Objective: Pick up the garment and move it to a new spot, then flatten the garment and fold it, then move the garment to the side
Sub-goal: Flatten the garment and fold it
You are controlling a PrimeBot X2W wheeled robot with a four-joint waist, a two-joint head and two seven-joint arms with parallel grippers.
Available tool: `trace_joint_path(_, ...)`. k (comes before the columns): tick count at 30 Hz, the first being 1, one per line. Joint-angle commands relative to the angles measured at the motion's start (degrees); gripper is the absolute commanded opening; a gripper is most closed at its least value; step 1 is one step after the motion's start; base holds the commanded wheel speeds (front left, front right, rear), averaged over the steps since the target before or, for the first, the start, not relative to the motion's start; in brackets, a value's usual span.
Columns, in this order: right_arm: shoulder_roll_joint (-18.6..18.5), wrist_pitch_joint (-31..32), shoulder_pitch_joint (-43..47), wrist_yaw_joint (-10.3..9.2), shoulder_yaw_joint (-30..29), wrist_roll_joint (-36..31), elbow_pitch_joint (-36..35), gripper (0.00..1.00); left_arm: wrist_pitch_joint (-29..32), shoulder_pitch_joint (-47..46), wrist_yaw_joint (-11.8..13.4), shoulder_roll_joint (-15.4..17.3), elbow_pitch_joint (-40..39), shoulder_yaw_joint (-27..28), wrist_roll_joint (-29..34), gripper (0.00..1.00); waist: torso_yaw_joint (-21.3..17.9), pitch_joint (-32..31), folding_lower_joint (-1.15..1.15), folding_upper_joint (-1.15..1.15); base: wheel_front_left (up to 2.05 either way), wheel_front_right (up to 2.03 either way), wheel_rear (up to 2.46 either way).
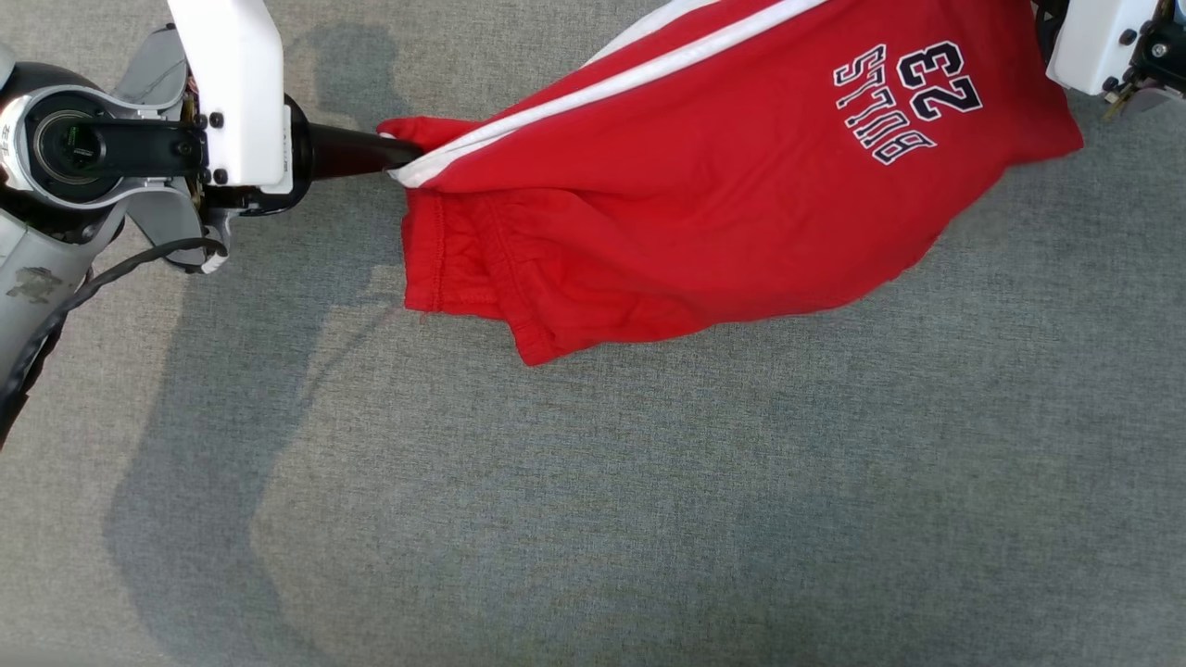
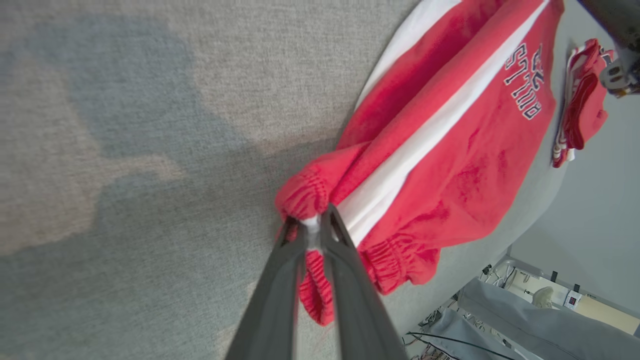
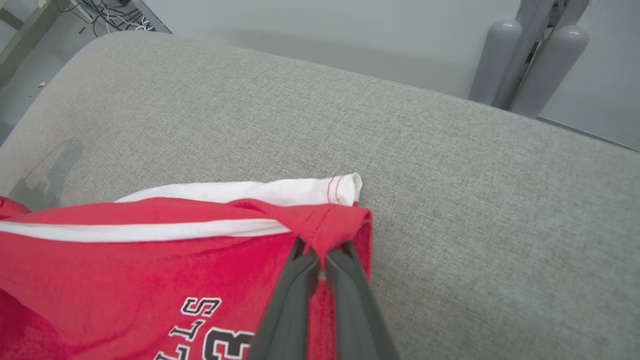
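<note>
Left pincer and right pincer clamp red shorts at opposite ends.

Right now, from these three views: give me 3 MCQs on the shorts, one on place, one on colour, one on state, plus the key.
1. The BULLS 23 print on the shorts sits nearest:
A) the left gripper
B) the right gripper
C) neither, it is dead centre

2. The side stripe is:
A) black
B) white
C) yellow

3. The jaws are:
A) both open
B) left shut, right open
C) both shut on the shorts

Key:
1 B, in the head view the print lies at the end held by the right arm.
2 B, a white band runs along the red cloth.
3 C, each wrist view shows cloth pinched between closed jaws.
</note>
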Motion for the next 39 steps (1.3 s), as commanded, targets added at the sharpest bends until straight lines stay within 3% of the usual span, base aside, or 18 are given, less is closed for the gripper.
trace_joint_path(1, -0.09, -1.27, -0.62, -0.01, 0.49, 0.66, 0.41, 0.30, -0.31, -0.75, -0.12, 0.10, 0.54, 0.16, 0.79, 0.92, 0.01, -0.10, 0.00, 0.00, 0.00, 0.00, 0.00)
trace_joint_path(2, 0.04, -1.84, -0.59, -0.01, 0.71, 0.87, 0.67, 0.57, -0.48, -0.72, -0.28, 0.04, 0.74, 0.08, 0.88, 1.00, 0.00, -0.23, 0.00, 0.00, 0.00, 0.00, 0.00)
trace_joint_path(3, 0.37, -2.95, -0.48, -0.01, 1.29, 1.31, 1.12, 1.00, -0.64, -0.54, -0.58, -0.12, 1.22, -0.05, 0.94, 1.00, -0.06, -0.64, 0.00, 0.00, 0.00, 0.00, 0.00)
trace_joint_path(15, 0.68, -15.93, 2.60, 0.00, 5.18, 2.98, 1.02, 1.00, -3.53, 1.52, -2.15, 0.87, 4.00, 0.21, 2.63, 1.00, -1.18, -6.64, 0.00, 0.00, 0.00, 0.00, 0.00)
trace_joint_path(22, 1.17, -27.46, 6.15, 0.00, 7.21, 2.30, 3.54, 1.00, -13.00, 3.53, -7.23, 2.04, 4.80, 1.11, 7.34, 1.00, -1.85, -11.00, 0.00, 0.00, 0.00, 0.00, 0.00)
trace_joint_path(23, 1.44, -31.32, 7.76, -0.01, 8.25, 1.58, 5.60, 1.00, -17.91, 4.97, -8.49, 2.23, 4.77, 0.74, 10.32, 1.00, -1.91, -12.42, 0.00, 0.00, 0.00, 0.00, 0.00)
trace_joint_path(24, 1.44, -31.32, 7.76, -0.01, 8.25, 1.58, 5.60, 1.00, -17.91, 4.97, -8.49, 2.23, 4.77, 0.74, 10.32, 1.00, -1.91, -12.42, 0.00, 0.00, 0.00, 0.00, 0.00)
trace_joint_path(26, 2.30, -34.66, 9.52, 0.00, 8.72, 1.76, 7.85, 1.00, -23.72, 6.53, -8.95, 2.30, 4.78, 0.96, 13.11, 1.00, -1.87, -13.87, 0.00, 0.00, 0.00, 0.00, 0.00)
trace_joint_path(35, 6.32, -40.34, 15.07, 0.00, 8.27, 1.99, 16.11, 1.00, -49.44, 17.14, -3.05, 3.18, 1.90, 3.03, 22.63, 1.00, -1.24, -17.80, 0.00, 0.00, 0.00, 0.00, 0.00)
trace_joint_path(38, 6.90, -40.56, 15.97, 0.00, 8.17, 2.60, 17.94, 1.00, -57.42, 21.10, -0.16, 3.61, -1.64, 2.96, 26.51, 1.00, -0.29, -17.61, 0.00, 0.00, 0.00, 0.00, 0.00)
trace_joint_path(39, 7.08, -40.36, 16.19, 0.00, 8.52, 3.15, 19.07, 1.00, -63.00, 24.03, 2.32, 3.46, -3.85, 3.46, 28.49, 1.00, 0.48, -17.18, 0.00, 0.00, 0.00, 0.00, 0.00)
